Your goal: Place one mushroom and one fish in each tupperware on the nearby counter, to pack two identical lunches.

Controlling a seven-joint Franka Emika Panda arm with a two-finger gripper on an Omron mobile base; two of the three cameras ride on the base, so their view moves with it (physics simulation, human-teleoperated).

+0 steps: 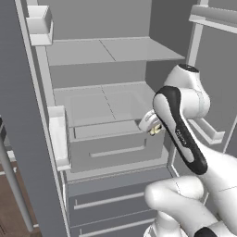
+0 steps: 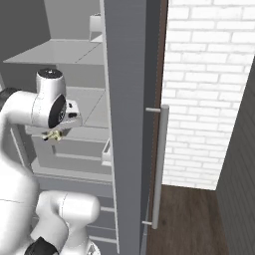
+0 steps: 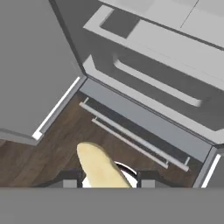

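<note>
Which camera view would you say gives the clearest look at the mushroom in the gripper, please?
The hand view: the mushroom looms large between the gripper tips. In both base views it is a tiny tan speck at the hand.

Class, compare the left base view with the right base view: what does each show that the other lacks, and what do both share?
Left base view alone: a fuller look at the white door bins and the lower freezer drawers. Right base view alone: a white brick wall. Both share the open fridge's shelves and the pincer shut on a tan mushroom.
</note>
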